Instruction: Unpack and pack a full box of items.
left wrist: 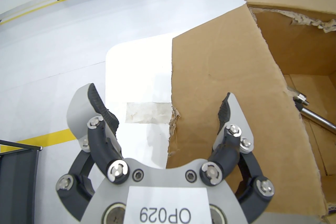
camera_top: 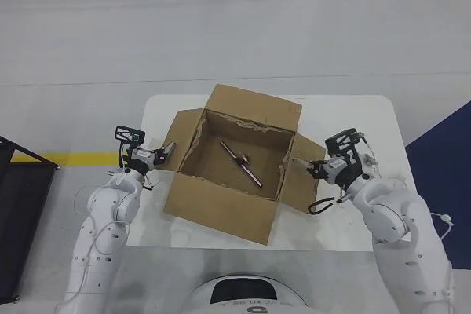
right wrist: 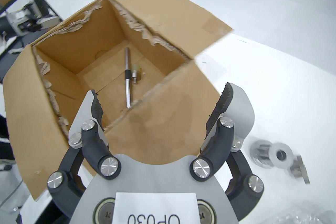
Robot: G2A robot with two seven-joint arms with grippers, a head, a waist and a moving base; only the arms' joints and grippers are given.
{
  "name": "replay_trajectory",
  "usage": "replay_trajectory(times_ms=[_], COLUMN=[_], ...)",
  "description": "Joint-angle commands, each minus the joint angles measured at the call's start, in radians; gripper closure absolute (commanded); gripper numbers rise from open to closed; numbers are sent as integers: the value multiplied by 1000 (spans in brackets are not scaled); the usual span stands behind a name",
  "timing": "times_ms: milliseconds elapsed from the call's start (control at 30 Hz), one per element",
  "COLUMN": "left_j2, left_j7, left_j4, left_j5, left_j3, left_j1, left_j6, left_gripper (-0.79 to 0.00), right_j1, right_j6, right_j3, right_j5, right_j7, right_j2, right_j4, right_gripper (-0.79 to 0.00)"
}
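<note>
The box runs off the left wrist view's edge. Its wall hides most of the metal rod inside, and the rod's other end is cut off too. The small fitting beside the rod is too small to identify. Round metal parts on the desk beside the box are blurred. Crinkled plastic near them is cut off.

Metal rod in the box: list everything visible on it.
The slim silver metal rod lies flat on the floor of the open brown cardboard box, diagonal in the top view. It looks like straight polished steel, with a short dark collar around its middle. A small stubby cylindrical fitting sits against that collar; whether it is attached cannot be told. The left end effector and right end effector, both open, are outside the box, clear of it.
</note>
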State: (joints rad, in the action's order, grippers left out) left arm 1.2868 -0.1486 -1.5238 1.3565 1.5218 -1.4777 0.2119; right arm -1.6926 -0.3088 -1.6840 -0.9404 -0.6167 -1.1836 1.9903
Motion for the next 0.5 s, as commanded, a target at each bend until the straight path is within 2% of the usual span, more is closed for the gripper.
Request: replay_trajectory(times_ms=[0,133,233,333,467], left_j2=[0,0,0,0,0], left_j7=[0,0,0,0,0], left_j4=[0,0,0,0,0], left_j5=[0,0,0,0,0], left_j3=[0,0,0,0,0], left_j1=[0,0,0,0,0], left_j6=[0,0,0,0,0], left_gripper=[-785,-785,-785,-785,-785], right_j1=[-37,-110,-131,-88,-5], right_j6=[14,55,88,203,177], right_j3=[-122,-312,-395,-393,-351], right_j5=[67,177,208,118,117], right_j7=[15,23,-24,-164,-287], right_j2=[4,10,16,28,40], right_j4=[-40,-138,-207,-261,-350], right_gripper=[-785,-785,-785,-785,-785])
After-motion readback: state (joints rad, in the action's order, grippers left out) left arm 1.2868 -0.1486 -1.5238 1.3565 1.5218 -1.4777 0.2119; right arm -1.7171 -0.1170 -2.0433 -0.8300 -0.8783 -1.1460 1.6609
